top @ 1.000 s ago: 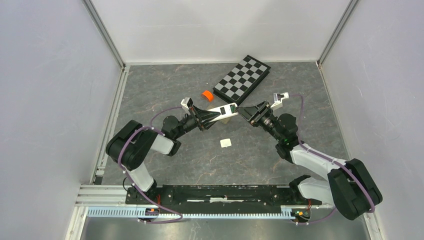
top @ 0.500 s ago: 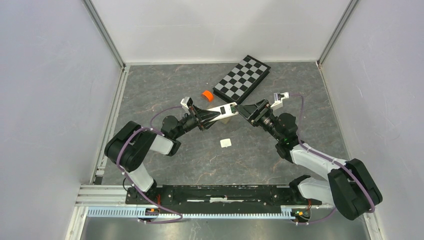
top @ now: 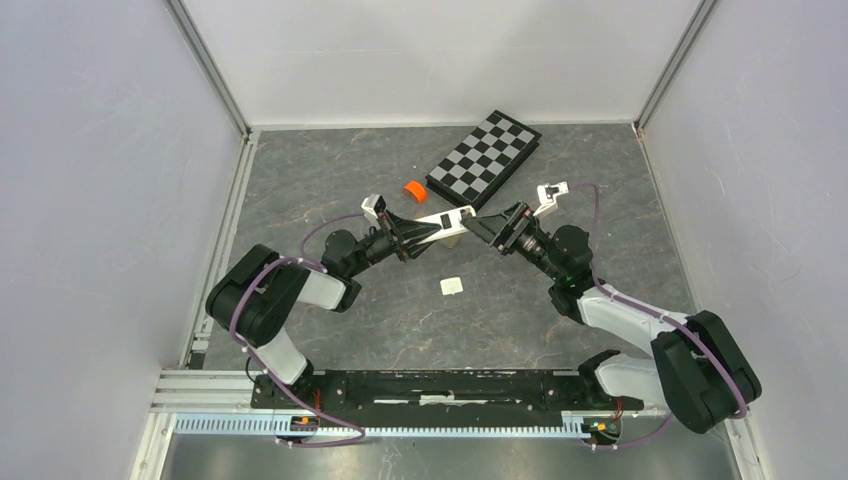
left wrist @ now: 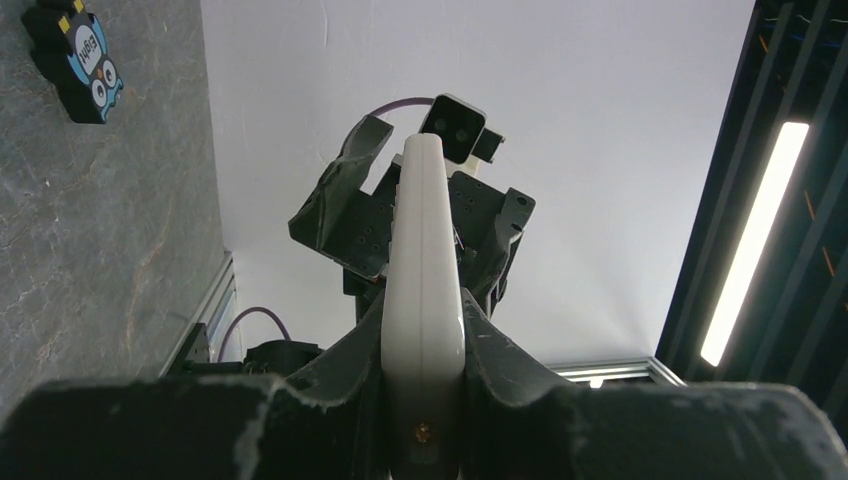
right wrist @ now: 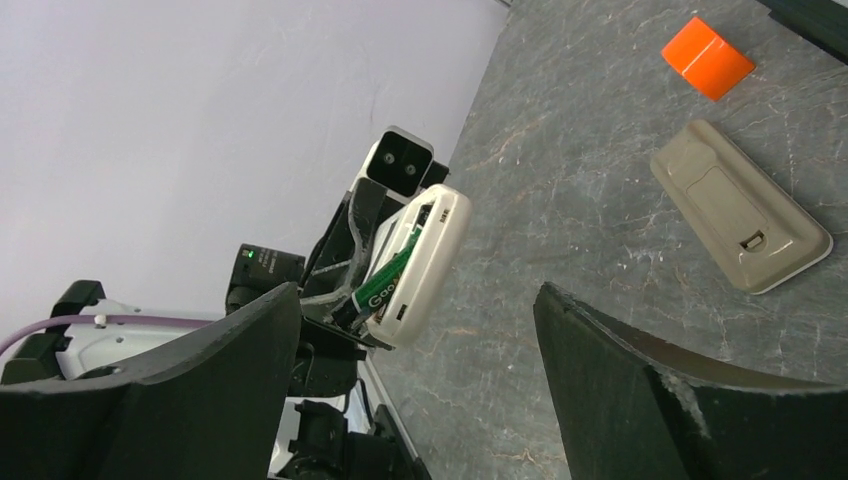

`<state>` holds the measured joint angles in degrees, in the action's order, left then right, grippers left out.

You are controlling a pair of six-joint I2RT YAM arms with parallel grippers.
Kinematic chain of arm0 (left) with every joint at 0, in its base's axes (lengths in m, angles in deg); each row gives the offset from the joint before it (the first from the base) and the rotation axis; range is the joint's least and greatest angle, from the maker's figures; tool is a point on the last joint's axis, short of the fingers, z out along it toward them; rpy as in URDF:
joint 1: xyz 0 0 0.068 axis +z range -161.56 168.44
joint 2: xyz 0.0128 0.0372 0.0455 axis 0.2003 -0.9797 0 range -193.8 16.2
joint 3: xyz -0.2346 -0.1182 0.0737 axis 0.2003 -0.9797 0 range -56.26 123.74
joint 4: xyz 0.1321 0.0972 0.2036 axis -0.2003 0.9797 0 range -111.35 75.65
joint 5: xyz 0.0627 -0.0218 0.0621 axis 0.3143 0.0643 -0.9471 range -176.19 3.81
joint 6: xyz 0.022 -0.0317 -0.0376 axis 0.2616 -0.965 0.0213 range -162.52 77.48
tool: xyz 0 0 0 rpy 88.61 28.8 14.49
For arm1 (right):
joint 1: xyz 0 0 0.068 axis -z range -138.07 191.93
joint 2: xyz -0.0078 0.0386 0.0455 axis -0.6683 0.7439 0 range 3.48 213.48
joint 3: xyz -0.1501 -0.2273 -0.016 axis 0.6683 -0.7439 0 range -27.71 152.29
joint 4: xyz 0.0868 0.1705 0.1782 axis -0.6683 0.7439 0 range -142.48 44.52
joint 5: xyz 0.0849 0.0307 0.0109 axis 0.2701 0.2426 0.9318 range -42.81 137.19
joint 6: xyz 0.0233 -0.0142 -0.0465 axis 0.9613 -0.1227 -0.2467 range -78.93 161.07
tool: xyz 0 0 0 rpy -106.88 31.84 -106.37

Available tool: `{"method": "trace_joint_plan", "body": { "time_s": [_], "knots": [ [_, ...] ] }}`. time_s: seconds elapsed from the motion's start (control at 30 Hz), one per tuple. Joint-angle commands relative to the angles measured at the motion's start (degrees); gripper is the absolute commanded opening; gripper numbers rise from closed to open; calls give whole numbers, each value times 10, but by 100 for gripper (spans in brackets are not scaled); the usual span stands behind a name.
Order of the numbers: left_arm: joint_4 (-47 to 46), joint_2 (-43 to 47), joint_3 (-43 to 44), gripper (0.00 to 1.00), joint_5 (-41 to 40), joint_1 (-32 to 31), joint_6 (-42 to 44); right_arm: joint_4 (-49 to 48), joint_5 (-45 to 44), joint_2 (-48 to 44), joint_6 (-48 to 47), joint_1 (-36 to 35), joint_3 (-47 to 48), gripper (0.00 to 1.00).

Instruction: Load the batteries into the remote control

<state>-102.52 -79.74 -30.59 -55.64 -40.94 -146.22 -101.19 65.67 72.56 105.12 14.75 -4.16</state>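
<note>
My left claw (top: 428, 229) is clamped on the white remote (left wrist: 424, 270). Its fingers (left wrist: 490, 345) press the front and back faces and hold the remote off the table (top: 330, 170), with the free end pointing toward the right arm. My right claw (top: 480, 226) stands wide open with nothing in it. Its tips are just beside that free end, and I cannot tell from above whether they touch it.

From the right wrist I see the remote's open back turned toward me. One green battery (right wrist: 384, 284) lies crosswise in the compartment.

On the grey table below, a beige oblong piece (right wrist: 740, 205) lies flat, near the orange roll (right wrist: 707, 57) but apart from it. A small white piece (top: 451, 286) lies on the near side of the remote, between the two arms. The checkerboard (top: 484, 158) sits toward the far wall, just beyond the orange roll. From the left wrist I can also see a blue-and-black gadget (left wrist: 85, 55) on the table.
</note>
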Motion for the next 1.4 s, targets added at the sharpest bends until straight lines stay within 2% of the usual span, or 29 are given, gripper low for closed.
{"method": "trace_joint_plan", "body": {
  "time_s": [0.0,0.4,0.77,1.0,1.37],
  "knots": [
    [-6,25,17,2,8,-2,10,-18,20,14,-25,-5,29,90],
    [9,41,11,2,20,-2,13,-28,-2,19,17,-3,24,71],
    [7,41,8,2,24,-2,14,-26,-16,12,48,5,10,63],
    [5,42,10,2,31,-2,17,-43,1,27,75,8,6,50],
    [5,45,10,2,32,-3,19,-28,10,39,86,9,5,35]
  ]
}}
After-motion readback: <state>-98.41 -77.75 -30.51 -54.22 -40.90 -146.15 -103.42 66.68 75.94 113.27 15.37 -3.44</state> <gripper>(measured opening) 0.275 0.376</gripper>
